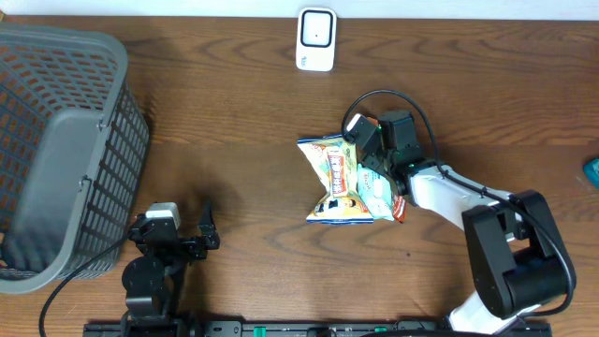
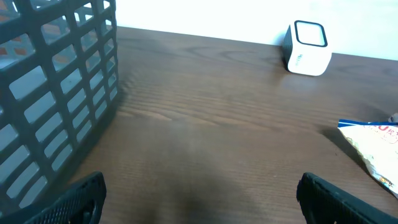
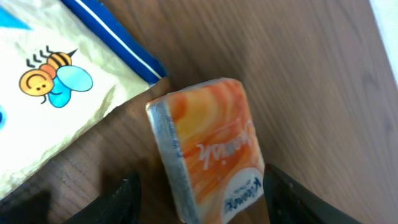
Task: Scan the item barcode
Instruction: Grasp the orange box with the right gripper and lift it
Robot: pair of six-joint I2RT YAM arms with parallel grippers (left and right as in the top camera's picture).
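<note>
The wooden desk (image 1: 234, 122) carries everything. The grey mesh basket (image 1: 56, 150), the largest thing on it, stands close on the outer side of the left pincer (image 2: 202, 202). A crinkled snack bag (image 1: 339, 180) with blue edging lies just beside the right pincer (image 3: 205, 196), between it and the left pincer but much nearer the right. The small white scanner (image 1: 316, 39) sits well ahead of both pincers at the far edge of the desk, with bare wood between it and them. A teal object (image 1: 591, 173) is cut off at the desk's edge, well out past the right arm. The right wrist view best shows the orange packet (image 3: 208, 155), the item in play, lying flat on the desk beside the bag's blue corner. From overhead the right arm covers most of that spot. The left wrist view shows the basket wall, the scanner and one corner of the bag. The left pincer is spread wide with nothing between its fingers. The right pincer stands partway spread astride the orange packet. One finger (image 3: 127, 199) is clear of it with wood showing between, and the other (image 3: 289, 196) is right at its edge; whether that finger touches cannot be told.
</note>
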